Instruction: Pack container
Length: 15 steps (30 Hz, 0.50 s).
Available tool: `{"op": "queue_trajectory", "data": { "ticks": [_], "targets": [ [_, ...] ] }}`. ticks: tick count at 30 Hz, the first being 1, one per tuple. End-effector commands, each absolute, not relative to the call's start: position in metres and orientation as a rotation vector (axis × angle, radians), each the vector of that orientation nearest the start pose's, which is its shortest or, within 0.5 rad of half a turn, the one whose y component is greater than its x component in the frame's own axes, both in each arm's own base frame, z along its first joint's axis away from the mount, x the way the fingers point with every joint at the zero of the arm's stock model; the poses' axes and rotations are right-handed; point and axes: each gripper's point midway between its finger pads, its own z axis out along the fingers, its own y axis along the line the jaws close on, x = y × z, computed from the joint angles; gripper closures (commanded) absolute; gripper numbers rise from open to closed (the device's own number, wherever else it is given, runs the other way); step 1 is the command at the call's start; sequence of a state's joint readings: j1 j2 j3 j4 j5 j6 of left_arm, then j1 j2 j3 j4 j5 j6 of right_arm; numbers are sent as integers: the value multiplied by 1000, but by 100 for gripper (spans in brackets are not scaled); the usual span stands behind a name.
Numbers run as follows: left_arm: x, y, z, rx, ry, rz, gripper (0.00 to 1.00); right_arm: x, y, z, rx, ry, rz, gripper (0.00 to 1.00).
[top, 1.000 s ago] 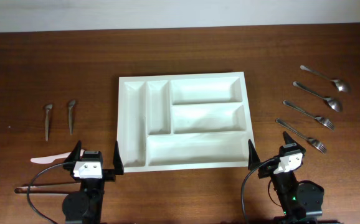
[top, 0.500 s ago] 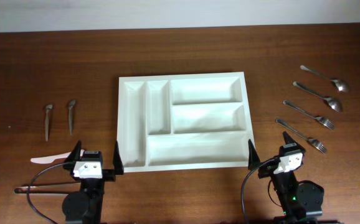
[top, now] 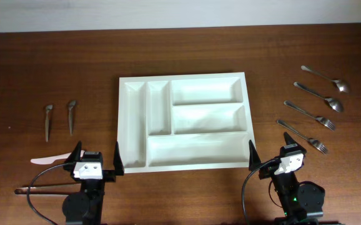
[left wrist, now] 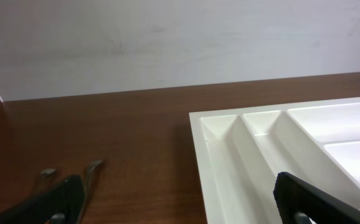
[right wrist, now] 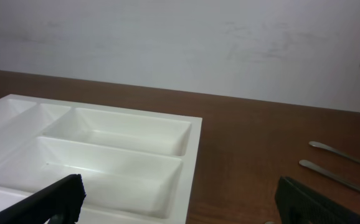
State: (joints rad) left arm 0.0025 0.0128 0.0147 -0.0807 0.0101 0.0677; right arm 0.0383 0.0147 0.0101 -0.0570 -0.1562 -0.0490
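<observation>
1. Container (top: 247,119), a white cutlery tray with five empty compartments, lies flat in the middle of a dark wooden table (top: 43,62).
2. Left gripper (top: 97,152) sits just off the tray's near left corner, jaws spread wide, holding nothing.
3. Right gripper (top: 270,149) sits by the tray's near right corner, jaws spread wide too, holding nothing.
4. Right of the tray, apart from it, lie two spoons (top: 326,77) and two forks (top: 310,115).
5. Left of the tray lie two short metal utensils (top: 48,120) side by side, and a pale pink utensil (top: 48,160) lies beside the left gripper.

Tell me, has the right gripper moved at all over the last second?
No. The right gripper sits at the same spot by the near right corner of the container in the overhead view, open.
</observation>
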Motion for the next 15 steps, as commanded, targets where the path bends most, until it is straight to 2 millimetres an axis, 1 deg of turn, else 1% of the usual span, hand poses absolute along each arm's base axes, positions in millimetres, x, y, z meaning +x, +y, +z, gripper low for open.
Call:
{"op": "queue_trajectory", "data": {
  "ticks": [1,5,8,11,15],
  "targets": [
    [246,1,156,68,1650,70,1,243,36,159,-189,1625,118,1],
    [246,1,156,67,1650,70,1,243,36,160,-188,1624,117,1],
    [246,1,156,67,1650,70,1,244,36,170,-185,1583,113,1],
    [246,1,156,67,1650,70,1,243,38,188,-194,1507,123,1],
    [246,1,156,68,1650,70,1,236,40,224,-198,1418,128,1]
  ]
}}
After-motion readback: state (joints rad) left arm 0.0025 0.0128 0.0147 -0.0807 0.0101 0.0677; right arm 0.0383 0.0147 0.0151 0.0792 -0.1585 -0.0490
